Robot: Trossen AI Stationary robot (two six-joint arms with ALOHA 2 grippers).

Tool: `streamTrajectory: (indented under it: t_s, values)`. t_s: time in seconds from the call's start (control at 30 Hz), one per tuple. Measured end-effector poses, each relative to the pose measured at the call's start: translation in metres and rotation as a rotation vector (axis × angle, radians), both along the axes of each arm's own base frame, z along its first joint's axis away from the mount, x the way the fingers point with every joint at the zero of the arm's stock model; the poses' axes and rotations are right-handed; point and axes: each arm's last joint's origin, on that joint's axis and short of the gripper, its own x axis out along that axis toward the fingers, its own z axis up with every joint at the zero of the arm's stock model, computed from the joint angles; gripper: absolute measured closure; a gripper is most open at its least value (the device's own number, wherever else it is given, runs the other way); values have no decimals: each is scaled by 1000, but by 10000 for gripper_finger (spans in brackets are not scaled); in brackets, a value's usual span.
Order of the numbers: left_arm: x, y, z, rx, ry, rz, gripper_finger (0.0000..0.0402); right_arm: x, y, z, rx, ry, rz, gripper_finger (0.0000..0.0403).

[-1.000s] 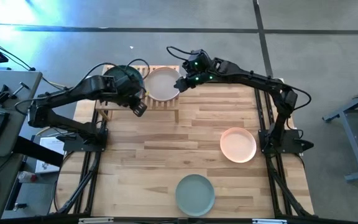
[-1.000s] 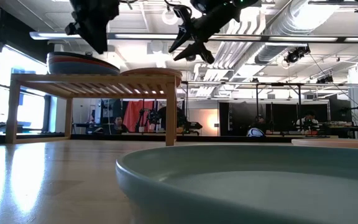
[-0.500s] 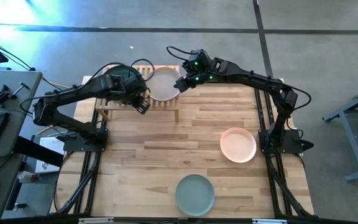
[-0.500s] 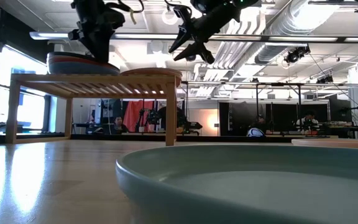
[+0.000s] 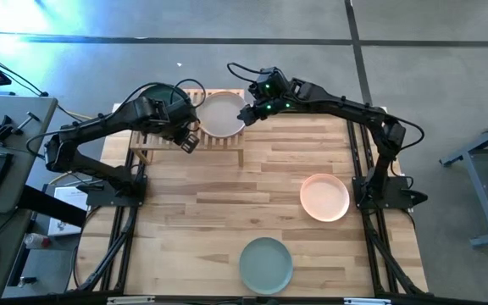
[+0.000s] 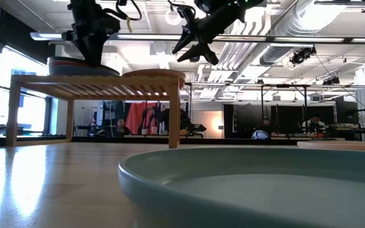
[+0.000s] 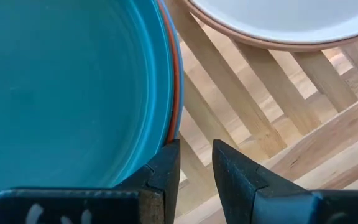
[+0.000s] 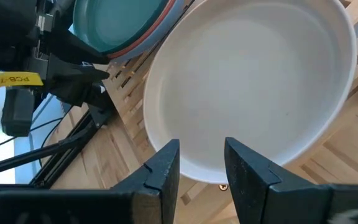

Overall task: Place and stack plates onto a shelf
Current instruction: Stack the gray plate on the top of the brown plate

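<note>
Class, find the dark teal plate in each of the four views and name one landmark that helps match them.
High view: dark teal plate on the shelf's left half, partly under the left arm.
Low view: stack top, upper left.
Left wrist view: fills the left.
Right wrist view: upper left.
Shared landmark: the pale plate beside it.

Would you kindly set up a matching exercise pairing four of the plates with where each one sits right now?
Plates:
1. teal plate
2. beige plate
3. pink plate
4. green plate

Places:
A. alone on the table's near edge
B. top of the stack on the shelf's left side
C. on the table beside the right arm's base
D. shelf's right side, just in front of the right hand

Pairs: 1-B, 2-D, 3-C, 4-A
</note>
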Motion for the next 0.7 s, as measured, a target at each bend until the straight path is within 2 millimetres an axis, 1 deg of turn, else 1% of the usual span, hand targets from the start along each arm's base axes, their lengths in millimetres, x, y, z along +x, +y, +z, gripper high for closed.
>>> streamTrajectory:
  t_s: [0.2,0.5,0.7]
  values:
    - [-2,-1,5,3,-23,5,316,-2,-3,-2,-29,36,-55,295]
    - [-3,-3,27,17,-108,-27,316,-14,-20,-6,-43,104,-176,295]
    - [-6,-6,36,35,-149,-64,316,-21,-24,-10,-11,155,-216,295]
